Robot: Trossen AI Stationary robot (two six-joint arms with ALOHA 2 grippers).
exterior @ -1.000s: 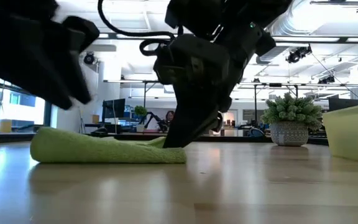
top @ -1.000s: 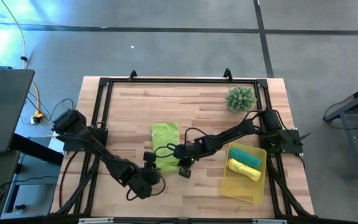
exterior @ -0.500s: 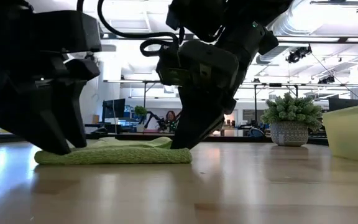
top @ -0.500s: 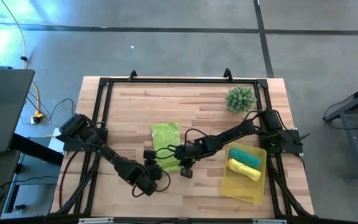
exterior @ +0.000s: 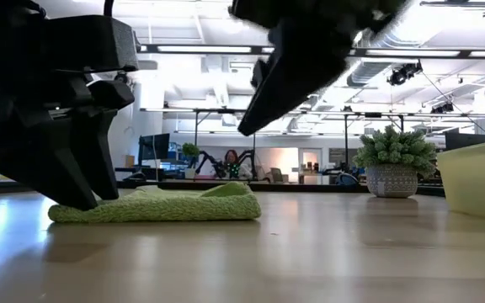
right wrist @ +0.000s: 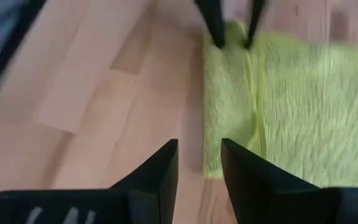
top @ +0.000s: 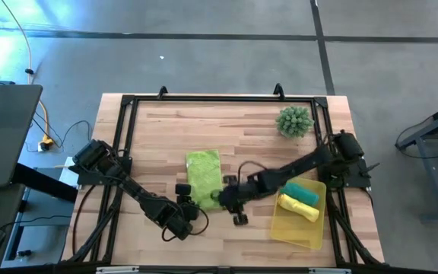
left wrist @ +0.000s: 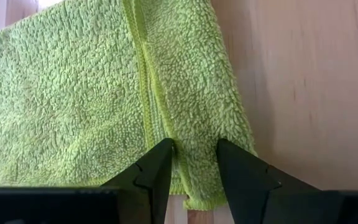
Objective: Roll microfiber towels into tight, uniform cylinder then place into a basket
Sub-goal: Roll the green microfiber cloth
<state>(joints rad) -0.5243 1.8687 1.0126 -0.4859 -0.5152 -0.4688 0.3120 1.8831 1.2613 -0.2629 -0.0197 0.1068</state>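
The lime green towel point(top: 204, 175) lies flat on the table, folded into a long strip, with a hem point(left wrist: 143, 74) running down its length. My left gripper point(left wrist: 194, 152) is open, and its fingertips stand on the towel's near end point(exterior: 87, 198). My right gripper point(right wrist: 199, 152) is open and holds nothing. It hangs above the wood just right of the towel's near end point(top: 226, 199). The basket point(top: 287, 227) at the near right holds a rolled teal towel point(top: 303, 190) and a rolled yellow towel point(top: 296, 207). My left gripper sets both fingertips point(left wrist: 163, 155) down on the towel's near end point(left wrist: 194, 134), close to one corner, one on either side of the hem. The fingers point down from above. The towel lies flat on the table beneath them, with a low strip of it in the gap.
A spiky green plant in a pot point(top: 293, 120) stands at the far right. A black frame point(top: 204, 99) runs along the table's edges. Bare wood lies to the left of the towel and along the near edge.
My left gripper has come from the near left toward the towel and gone down onto its near end. My right gripper, which stood on the towel's near end, has lifted off it. The towel stays flat where it was.
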